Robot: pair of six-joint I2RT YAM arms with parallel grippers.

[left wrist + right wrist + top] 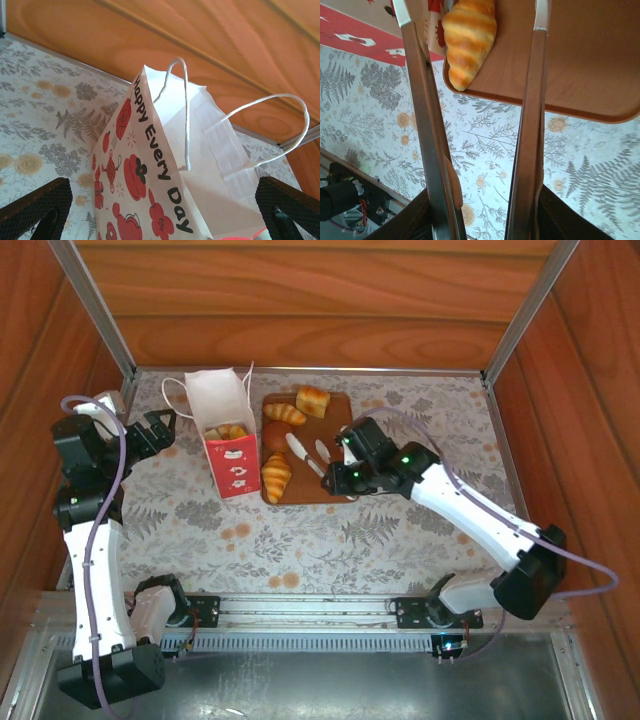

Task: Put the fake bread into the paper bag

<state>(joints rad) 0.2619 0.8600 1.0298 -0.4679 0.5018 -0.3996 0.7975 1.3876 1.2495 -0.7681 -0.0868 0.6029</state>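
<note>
Red-and-white paper bag (228, 455) stands upright on the leaf-patterned surface (350, 530), left of a flat wooden board (335, 415), its mouth open and white cord handles up. Some fake bread (228, 430) already lies inside it, golden pieces showing just below the rim. On the board, four more pieces rest: a squarish loaf (312, 400) at the far edge, a striped roll (285, 413) beside it, a round bun (276, 435) nearer the bag, and a croissant (276, 477) at the near left corner, just beside the bag's red front. The left gripper (163, 430) hovers to the left of the bag with its jaws spread wide and nothing between them; its wrist camera looks at the bag's printed side and handles. The right gripper (340, 468) is over the board's right part, clamped around a pair of metal tongs (298, 450), whose two arms stand apart. From the right wrist, the croissant (467, 40) appears between those arms, close to the left one, its tip overhanging the board edge (585, 65); whether the tongs (425, 125) touch it I cannot tell.
</note>
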